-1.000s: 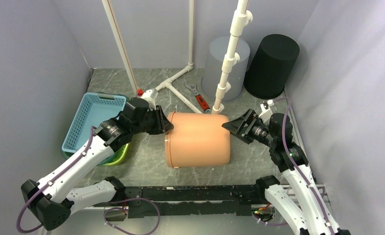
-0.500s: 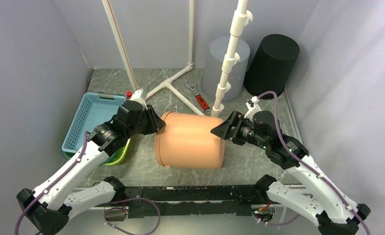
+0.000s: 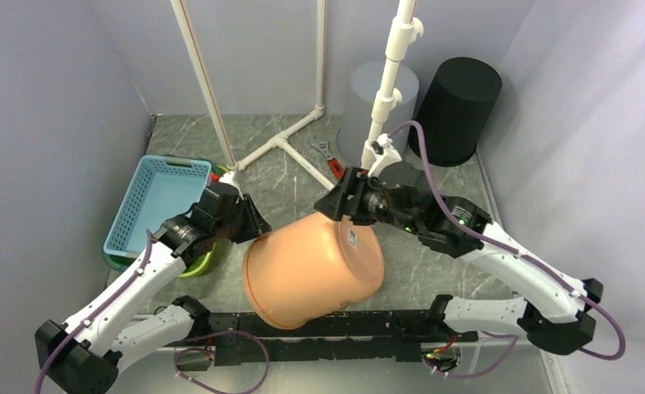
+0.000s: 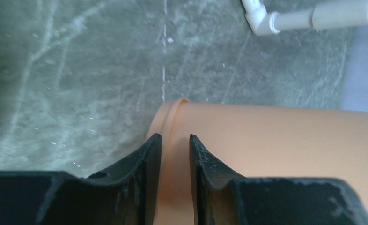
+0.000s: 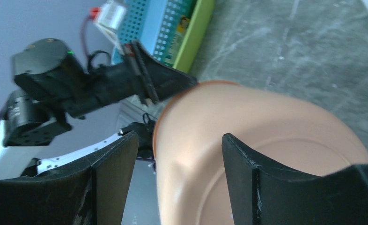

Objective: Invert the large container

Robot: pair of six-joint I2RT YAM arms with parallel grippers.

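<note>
A second ago the large container lay on its side, right of the blue basket. Now it has tipped: its open rim has swung down and away from the basket's far end, and its closed base is raised. The right gripper has moved from beyond the container's far side to that raised base, nearer the basket than before. The left gripper, just right of the basket, stays narrowed on the container's rim, which runs between its fingers in the wrist view. The right jaws stand wide across the rounded edge of the base. Whether they actually press on it is hard to tell.
</note>
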